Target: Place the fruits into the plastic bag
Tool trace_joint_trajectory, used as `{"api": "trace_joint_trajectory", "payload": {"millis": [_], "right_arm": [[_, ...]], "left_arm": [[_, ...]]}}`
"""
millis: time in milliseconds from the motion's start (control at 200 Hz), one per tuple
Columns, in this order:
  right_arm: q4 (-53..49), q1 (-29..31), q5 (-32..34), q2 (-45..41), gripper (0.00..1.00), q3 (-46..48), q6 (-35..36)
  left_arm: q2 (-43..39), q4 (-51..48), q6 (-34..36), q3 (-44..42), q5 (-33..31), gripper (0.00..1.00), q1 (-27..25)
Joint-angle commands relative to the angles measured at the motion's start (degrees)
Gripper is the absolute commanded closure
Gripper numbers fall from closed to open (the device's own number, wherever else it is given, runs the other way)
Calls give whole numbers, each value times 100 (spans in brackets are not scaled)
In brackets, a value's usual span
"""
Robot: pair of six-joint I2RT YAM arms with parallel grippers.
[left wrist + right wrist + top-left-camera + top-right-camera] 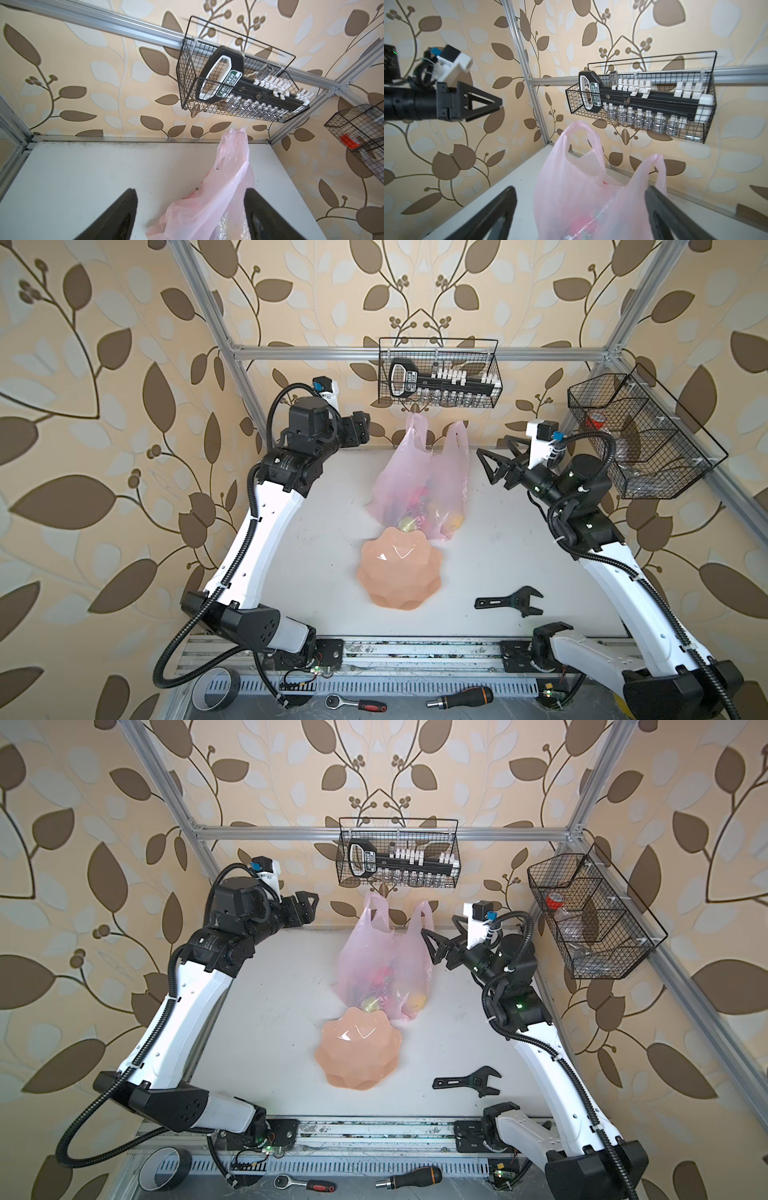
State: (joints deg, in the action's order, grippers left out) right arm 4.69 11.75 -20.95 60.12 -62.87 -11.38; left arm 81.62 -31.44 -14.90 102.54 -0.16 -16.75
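Note:
The pale pink plastic bag (415, 477) (374, 957) stands at the back middle of the table, both loop handles up. Through its film the fruits show as blurred shapes: a pink-red one (419, 493), a yellow-green one (409, 522) and a yellow one (455, 519). The peach-pink bowl (399, 572) in front of the bag is empty. My left gripper (361, 427) (191, 191) hangs open, raised, left of the handles and apart from them. My right gripper (494, 456) (581, 188) is open just right of the bag (571, 187), holding nothing.
A black adjustable wrench (509, 601) lies at the front right of the table. A wire basket with a socket set (438, 373) hangs just above the bag's handles. Another wire basket (636, 439) hangs on the right. A ratchet (355, 702), screwdriver (461, 697) and tape roll (216, 689) lie in front.

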Motion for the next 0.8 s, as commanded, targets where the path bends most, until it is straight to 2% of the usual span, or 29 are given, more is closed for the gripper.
{"api": "trace_joint_trajectory", "payload": {"millis": [0,255,330,410,535,705,795], "right_arm": [[-286,0,228,-179,0,183,145],[-905,-86,406,-582,0,156,-232],[-1212,-115,696,-752,0,165,-227],[-1671,-225,1286,-952,0,212,-194],[-2129,-653,1812,-1365,0,575,-120],[-2438,-1371,2216,-1907,0,1310,61],[-2429,-1432,2943,-2155,0,1852,155]], "left_arm": [[-275,-47,76,55,-155,15,76],[-761,-131,231,-399,-40,3,193],[-946,-198,305,-615,-175,1,257],[-1198,-266,335,-972,-341,1,358],[-1722,-187,269,-1909,-473,1,564],[-2395,357,215,-3641,-610,1,936],[-2571,646,317,-4464,-958,1,1159]]}}
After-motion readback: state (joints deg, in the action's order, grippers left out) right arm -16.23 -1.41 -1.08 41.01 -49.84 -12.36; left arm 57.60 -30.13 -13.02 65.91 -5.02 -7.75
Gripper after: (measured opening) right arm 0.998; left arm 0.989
